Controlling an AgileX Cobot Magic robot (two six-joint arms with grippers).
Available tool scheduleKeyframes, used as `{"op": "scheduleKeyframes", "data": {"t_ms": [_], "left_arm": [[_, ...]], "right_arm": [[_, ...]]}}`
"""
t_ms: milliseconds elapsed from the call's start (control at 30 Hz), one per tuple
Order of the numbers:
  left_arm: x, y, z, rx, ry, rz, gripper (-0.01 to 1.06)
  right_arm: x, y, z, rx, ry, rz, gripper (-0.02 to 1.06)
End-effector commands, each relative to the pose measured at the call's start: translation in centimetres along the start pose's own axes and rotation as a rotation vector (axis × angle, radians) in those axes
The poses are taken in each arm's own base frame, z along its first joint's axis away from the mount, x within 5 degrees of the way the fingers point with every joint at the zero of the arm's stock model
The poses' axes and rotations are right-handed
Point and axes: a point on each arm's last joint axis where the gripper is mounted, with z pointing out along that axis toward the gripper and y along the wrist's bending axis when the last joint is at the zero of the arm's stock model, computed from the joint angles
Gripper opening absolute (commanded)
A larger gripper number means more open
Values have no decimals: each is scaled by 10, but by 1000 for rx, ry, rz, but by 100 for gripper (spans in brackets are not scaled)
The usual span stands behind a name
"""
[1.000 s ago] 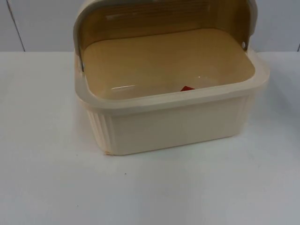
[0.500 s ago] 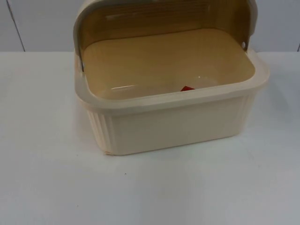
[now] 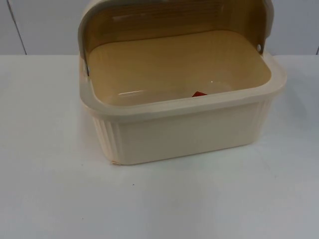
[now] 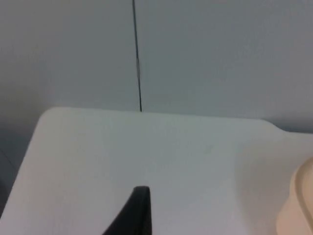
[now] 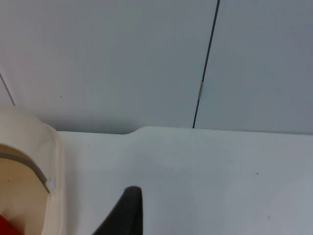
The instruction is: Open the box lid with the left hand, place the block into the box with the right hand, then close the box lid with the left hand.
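A cream plastic box (image 3: 184, 134) stands at the middle of the white table, its tinted lid (image 3: 174, 20) swung up and back. Inside, against the front wall, lies a red block (image 3: 199, 93), mostly hidden by the box rim. My left gripper (image 4: 139, 210) moves over bare table, with an edge of the box (image 4: 299, 205) off to its side. My right gripper (image 5: 128, 210) waits on the other side, beside the box rim (image 5: 54, 166), and a corner of the red block (image 5: 6, 226) shows within.
The white table (image 3: 50, 189) stretches in front of and on both sides of the box. Behind it rises the grey partition wall (image 3: 40, 25), close to the raised lid. A rounded table corner (image 4: 49, 115) lies ahead of the left gripper.
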Motion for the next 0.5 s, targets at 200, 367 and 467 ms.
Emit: {"op": "scheduleKeyframes", "data": {"t_ms": [200, 367, 467], "left_arm": [[-13, -15, 15, 85, -77, 15, 104], [-29, -47, 38, 189, -3, 121, 104], [-42, -67, 48, 240, -9, 175, 104]], "right_arm": [[-4, -1, -4, 4, -29, -3, 105], [-3, -1, -4, 4, -25, -3, 105], [-3, -1, -4, 3, -22, -3, 105]]}}
